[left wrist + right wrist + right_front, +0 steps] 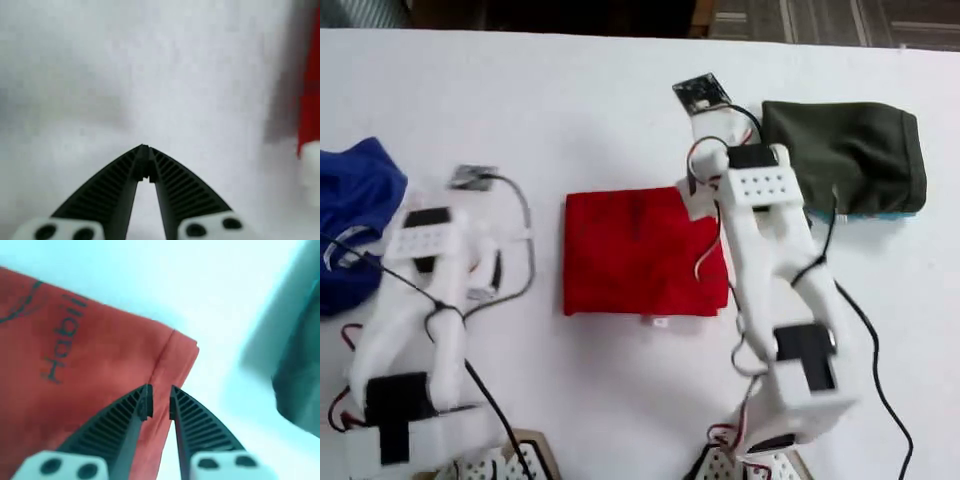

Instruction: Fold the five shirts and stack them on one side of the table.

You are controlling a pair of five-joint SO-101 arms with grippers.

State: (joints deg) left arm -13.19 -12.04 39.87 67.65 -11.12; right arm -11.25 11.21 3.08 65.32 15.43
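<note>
A red folded shirt (640,255) lies flat in the middle of the white table (570,100). At the back right a dark green folded shirt (845,155) rests on a teal layer (880,214). A crumpled blue shirt (355,220) sits at the left edge. My right gripper (160,402) hovers over the red shirt's (90,390) far right corner, its fingers slightly apart and holding nothing; the green shirt (300,375) is just beyond. My left gripper (145,162) is shut and empty above bare table, with the red shirt's (310,100) edge off to one side.
The left arm (420,300) stands between the blue and red shirts; the right arm (780,270) stands between the red and green ones. Black cables (525,250) trail over the table near both arms. Bare table stretches along the back.
</note>
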